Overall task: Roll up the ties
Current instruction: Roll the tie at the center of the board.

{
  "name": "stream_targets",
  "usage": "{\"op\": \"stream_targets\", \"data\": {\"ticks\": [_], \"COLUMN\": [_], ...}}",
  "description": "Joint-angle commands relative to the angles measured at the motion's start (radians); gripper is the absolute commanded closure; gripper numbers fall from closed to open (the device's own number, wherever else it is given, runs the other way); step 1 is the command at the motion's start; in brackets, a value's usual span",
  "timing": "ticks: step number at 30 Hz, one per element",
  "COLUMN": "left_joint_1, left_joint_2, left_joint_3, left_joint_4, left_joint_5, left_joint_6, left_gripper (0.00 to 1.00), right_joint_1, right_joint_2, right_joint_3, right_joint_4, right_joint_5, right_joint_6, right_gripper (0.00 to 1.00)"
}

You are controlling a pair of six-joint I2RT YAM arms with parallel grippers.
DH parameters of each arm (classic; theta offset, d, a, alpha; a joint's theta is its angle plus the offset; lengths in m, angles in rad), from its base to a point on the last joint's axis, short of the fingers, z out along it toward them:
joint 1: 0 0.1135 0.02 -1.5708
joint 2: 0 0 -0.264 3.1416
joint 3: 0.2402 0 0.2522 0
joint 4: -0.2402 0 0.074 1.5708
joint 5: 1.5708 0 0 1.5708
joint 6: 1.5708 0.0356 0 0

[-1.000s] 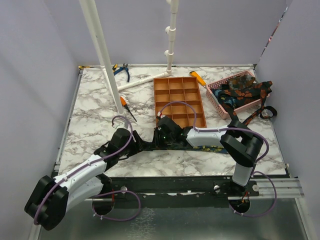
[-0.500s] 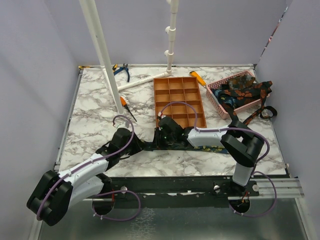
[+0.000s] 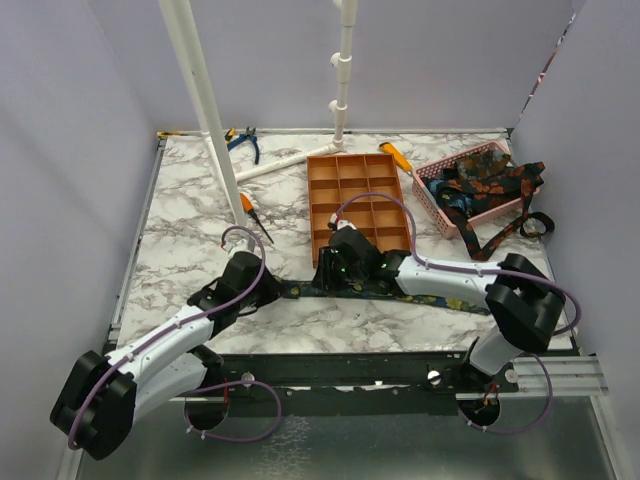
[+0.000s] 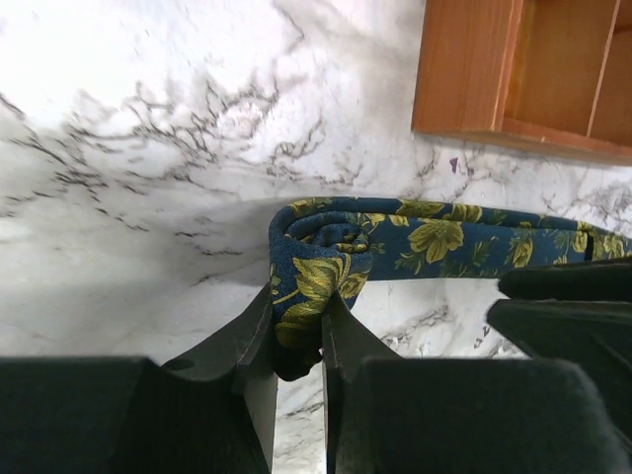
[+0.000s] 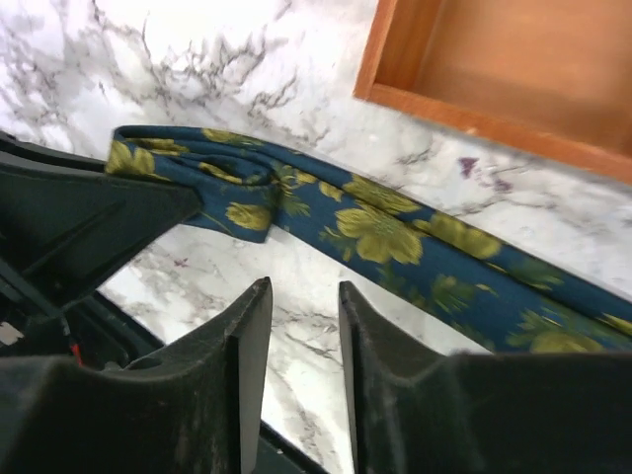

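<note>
The navy fabric necktie with yellow-gold flowers (image 4: 425,237) lies flat along the white marble table (image 3: 190,220), just in front of the orange compartment tray (image 4: 464,69). Your left gripper (image 4: 298,341) pinches its folded-over end, fingers pressed onto the cloth from both sides. Your right gripper (image 5: 301,326) hangs over bare marble just beside the strip, fingers slightly parted with nothing between them. More patterned ties (image 3: 485,180) fill the pink plastic basket (image 3: 430,203) at far right.
</note>
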Motion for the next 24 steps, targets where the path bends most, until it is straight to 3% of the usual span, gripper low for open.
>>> {"op": "stream_targets", "data": {"ticks": [1,7,14,24], "left_joint_1": [0.003,0.003,0.003,-0.025], "left_joint_2": [-0.025,-0.004,-0.026,0.006], "left_joint_3": [0.078,0.081,0.086,0.192], "left_joint_4": [-0.164,-0.171,-0.182,-0.353], "left_joint_5": [-0.146,-0.183,-0.215,-0.342], "left_joint_6": [0.048,0.032,0.001,0.043], "left_gripper": [1.00,1.00,1.00,1.00], "right_joint_1": [-0.008,-0.012,-0.009,0.069], "right_joint_2": [-0.049,0.045,0.071,0.078], "right_joint_3": [-0.029,-0.017,-0.095,-0.154], "right_joint_4": [-0.082,-0.081,-0.045,-0.004], "right_joint_5": [0.183,0.186,0.145,0.083], "right_joint_6": [-0.042,-0.070,-0.049,-0.009], "right_gripper": [0.67,0.78,0.82,0.82]}}
